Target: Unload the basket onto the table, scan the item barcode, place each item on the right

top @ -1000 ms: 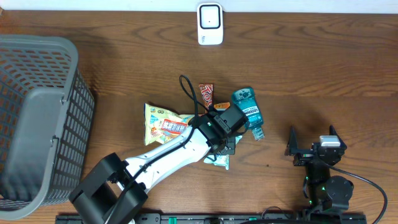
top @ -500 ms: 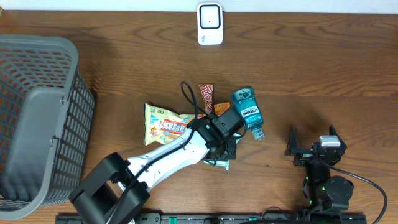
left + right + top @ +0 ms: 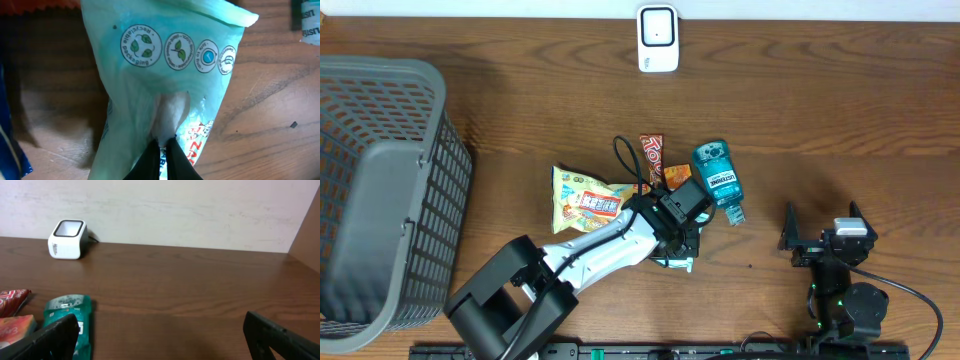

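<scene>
The right hand [image 3: 821,228] sits by the near edge of the worktop [image 3: 840,110], toward the right corner. Its fingers are spread wide apart and hold nothing.

The left arm reaches from the near edge toward the middle of the worktop. There the left hand [image 3: 162,148] is clamped on a packet [image 3: 170,75]. This is a pale green pouch, and the fingertips are pinched together on its film. The wrist view shows a row of round recycling marks across its upper part and red lettering lower down. From overhead, only a green corner of the packet shows, poking out from under the hand on its near side. Whether the packet is lifted or lies on the wood, I cannot tell.

Just beyond the hand lies a cluster of goods:
- a yellow snack bag [image 3: 582,200] to the left
- a red-orange candy bar [image 3: 651,155] in the middle
- a teal bottle [image 3: 718,180] to the right, on its side

A grey basket [image 3: 420,70] stands at the left edge, well apart from them.

The white scanner [image 3: 658,38] stands at the middle of the far edge, against the wall.
</scene>
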Controlling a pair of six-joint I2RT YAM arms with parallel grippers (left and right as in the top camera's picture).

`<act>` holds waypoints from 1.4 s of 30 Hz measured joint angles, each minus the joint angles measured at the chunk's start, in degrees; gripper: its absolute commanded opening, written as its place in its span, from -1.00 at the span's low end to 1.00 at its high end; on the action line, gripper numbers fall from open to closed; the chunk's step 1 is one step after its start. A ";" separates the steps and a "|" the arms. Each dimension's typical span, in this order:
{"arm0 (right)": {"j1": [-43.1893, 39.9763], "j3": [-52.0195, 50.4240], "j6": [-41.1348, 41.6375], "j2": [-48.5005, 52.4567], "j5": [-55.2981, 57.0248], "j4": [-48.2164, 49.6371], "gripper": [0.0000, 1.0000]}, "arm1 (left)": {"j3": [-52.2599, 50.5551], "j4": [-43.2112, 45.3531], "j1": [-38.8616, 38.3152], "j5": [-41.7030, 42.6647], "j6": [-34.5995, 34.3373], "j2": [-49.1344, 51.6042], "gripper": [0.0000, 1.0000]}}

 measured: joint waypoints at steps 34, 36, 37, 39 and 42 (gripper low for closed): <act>0.00 0.00 0.00 0.00 0.00 0.00 0.99 | 25.90 -6.82 25.38 -17.79 22.12 -23.15 0.96; 0.00 0.00 0.00 0.00 0.00 0.02 0.99 | 28.06 -7.21 27.78 -16.90 24.09 -23.15 0.96; 0.00 0.00 0.00 0.00 0.00 0.00 0.99 | 29.24 -7.48 28.81 -16.39 24.96 -23.15 0.96; 0.00 0.00 0.00 0.00 0.00 0.00 0.99 | 31.93 -7.69 30.73 -16.15 27.10 -23.15 0.96; 0.00 0.00 0.00 0.00 0.00 0.00 0.99 | 36.30 -8.04 32.44 -15.96 31.71 -23.32 0.96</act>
